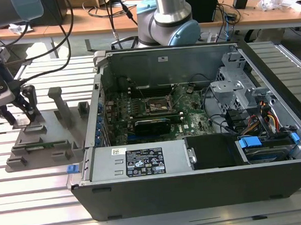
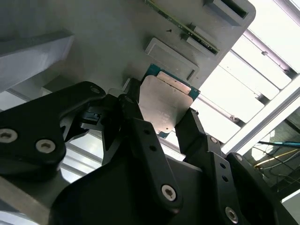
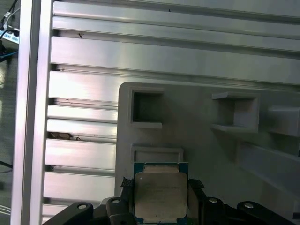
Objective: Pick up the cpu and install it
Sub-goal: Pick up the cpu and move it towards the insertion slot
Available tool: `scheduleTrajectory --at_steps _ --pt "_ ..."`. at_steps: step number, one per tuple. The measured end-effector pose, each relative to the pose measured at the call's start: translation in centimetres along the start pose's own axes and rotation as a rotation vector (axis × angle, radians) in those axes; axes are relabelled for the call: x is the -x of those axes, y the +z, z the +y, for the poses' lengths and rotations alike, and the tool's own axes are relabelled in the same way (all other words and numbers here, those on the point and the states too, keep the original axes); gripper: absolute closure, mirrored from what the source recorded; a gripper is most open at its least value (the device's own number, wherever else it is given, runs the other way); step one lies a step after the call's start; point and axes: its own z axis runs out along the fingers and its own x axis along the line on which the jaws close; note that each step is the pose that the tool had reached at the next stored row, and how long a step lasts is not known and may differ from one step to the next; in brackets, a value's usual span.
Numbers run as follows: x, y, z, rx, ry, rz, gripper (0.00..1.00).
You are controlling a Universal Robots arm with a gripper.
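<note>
The cpu (image 2: 164, 101) (image 3: 160, 194) is a flat square chip with a dull silvery top and a thin greenish rim. It sits between my two black fingers (image 2: 136, 117) in both wrist views, and each finger presses on one of its edges. My gripper (image 1: 18, 113) (image 2: 160, 115) (image 3: 160, 187) hangs over the grey holder tray (image 1: 46, 143) at the exterior view's far left, shut on the cpu. A shallow rectangular recess (image 3: 157, 153) in the tray lies just beyond the chip. The motherboard's socket frame (image 1: 158, 106) stands open inside the computer case (image 1: 205, 185).
The open computer case takes up the middle and right of the exterior view, with drive cages (image 1: 230, 88) and cables (image 1: 262, 119) at its right. Grey posts (image 1: 59, 104) rise from the holder tray beside my gripper. The arm's base (image 1: 168, 21) stands behind the case. The table is ribbed aluminium (image 3: 79, 154).
</note>
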Motion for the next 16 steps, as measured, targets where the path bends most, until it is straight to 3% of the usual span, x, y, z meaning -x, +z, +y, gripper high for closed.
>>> scheduleTrajectory --at_steps 6,16 --pt "0.01 -0.42 -0.02 0.0 0.0 0.0001 0.45" --pt "0.05 -1.8 -0.08 0.0 0.0 0.0 0.45"
